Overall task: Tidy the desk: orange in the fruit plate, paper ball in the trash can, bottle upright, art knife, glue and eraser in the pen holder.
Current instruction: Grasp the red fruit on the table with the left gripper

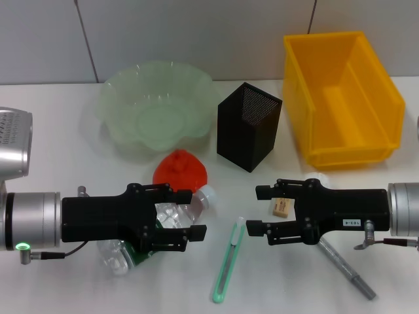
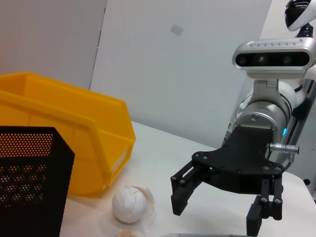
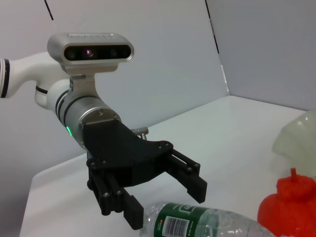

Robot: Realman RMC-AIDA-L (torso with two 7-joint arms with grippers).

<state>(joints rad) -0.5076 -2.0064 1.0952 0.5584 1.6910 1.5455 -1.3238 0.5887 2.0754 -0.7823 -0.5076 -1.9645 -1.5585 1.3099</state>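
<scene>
White surface runs out ahead of us to a pale panelled wall, with everything still to be tidied lying between our two arms. Nearest to us lie the art knife (image 1: 228,260), green and pointing away, and a grey glue stick (image 1: 346,268) half under our right forearm; both are loose on the surface, well short of their holder.

Our left gripper (image 1: 186,214) hangs low over the bottle (image 1: 160,226), which lies on its side with its white cap toward the middle. The fingers (image 1: 194,231) are spread wide, one on each side of the bottle's body, and hold nothing; we judge they are set this way so they can close around it and stand it up. Just beyond the bottle sits the orange (image 1: 181,169), a red-orange moulded piece, not yet in the plate.

Our right gripper (image 1: 259,210) hovers with its fingers (image 1: 262,191) equally wide and empty, and the eraser (image 1: 283,207) lies below them, so it looks lined up for that pick. The left wrist view shows the paper ball (image 2: 129,206) on the surface beside the bin.

Farther back stand the black mesh pen holder (image 1: 249,125), the green fruit plate (image 1: 156,108) to its left, and the yellow trash can (image 1: 341,98) to its right, none showing anything inside.
</scene>
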